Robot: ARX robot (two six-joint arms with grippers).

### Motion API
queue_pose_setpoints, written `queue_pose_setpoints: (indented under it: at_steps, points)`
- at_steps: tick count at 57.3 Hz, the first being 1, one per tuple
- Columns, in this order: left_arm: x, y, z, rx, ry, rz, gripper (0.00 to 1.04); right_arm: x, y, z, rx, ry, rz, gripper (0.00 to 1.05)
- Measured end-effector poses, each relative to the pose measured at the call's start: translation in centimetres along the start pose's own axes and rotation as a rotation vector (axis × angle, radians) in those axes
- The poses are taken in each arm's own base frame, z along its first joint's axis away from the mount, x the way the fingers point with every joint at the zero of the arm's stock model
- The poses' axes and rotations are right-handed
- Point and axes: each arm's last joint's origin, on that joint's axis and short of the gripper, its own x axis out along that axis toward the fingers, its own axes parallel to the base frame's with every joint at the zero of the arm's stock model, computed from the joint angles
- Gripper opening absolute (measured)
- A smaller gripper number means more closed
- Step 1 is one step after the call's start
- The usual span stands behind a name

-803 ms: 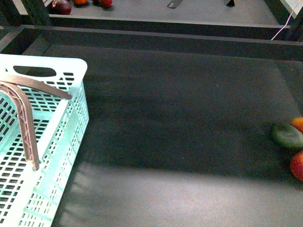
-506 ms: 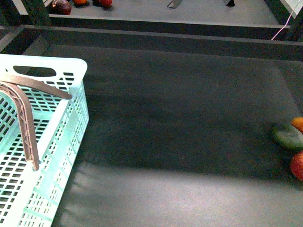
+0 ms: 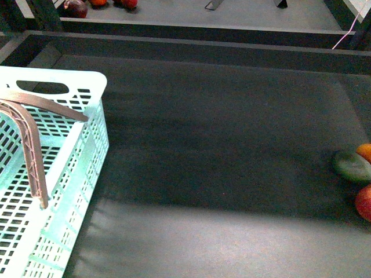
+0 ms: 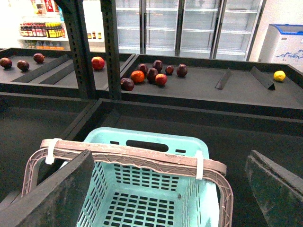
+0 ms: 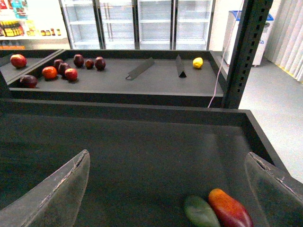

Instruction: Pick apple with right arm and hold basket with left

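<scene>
Mint-green slotted plastic basket (image 3: 87,82) sits left, round red apple (image 3: 365,202) far right; left gripper (image 4: 169,153) and right gripper (image 5: 166,152) both hang with jaws spread apart.

Left jaws and right jaws both stand spread wide

Dark tabletop (image 3: 220,145): basket (image 3: 87,152) at left; apple (image 3: 365,202), green fruit (image 3: 351,167), orange fruit (image 3: 365,152) clustered far right.
</scene>
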Motion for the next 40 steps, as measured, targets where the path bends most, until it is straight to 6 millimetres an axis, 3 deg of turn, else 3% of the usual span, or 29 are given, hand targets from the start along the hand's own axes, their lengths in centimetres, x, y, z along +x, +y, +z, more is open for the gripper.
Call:
queue_pose_setpoints:
  at_steps: [15, 19, 24, 31, 40]
  points:
    - [0.0, 0.0, 0.0, -0.006, 0.008, -0.008, 0.98, 0.0, 0.0, 0.0, 0.0, 0.0, 0.0, 0.96]
    - [0.1, -0.1, -0.1, -0.189, 0.243, -0.087, 0.98, 0.0, 0.0, 0.0, 0.0, 0.0, 0.0, 0.96]
    - [0.7, -0.1, -1.0, -0.464, 0.479, -0.037, 0.98, 0.0, 0.0, 0.0, 0.0, 0.0, 0.0, 0.96]
    - [2.2, 0.0, -0.9, -0.734, 0.501, 0.013, 0.98, 0.0, 0.0, 0.0, 0.0, 0.0, 0.0, 0.96]
    - [6.2, 2.0, -0.7, -1.07, 0.486, 0.062, 0.98, 0.0, 0.0, 0.0, 0.0, 0.0, 0.0, 0.96]
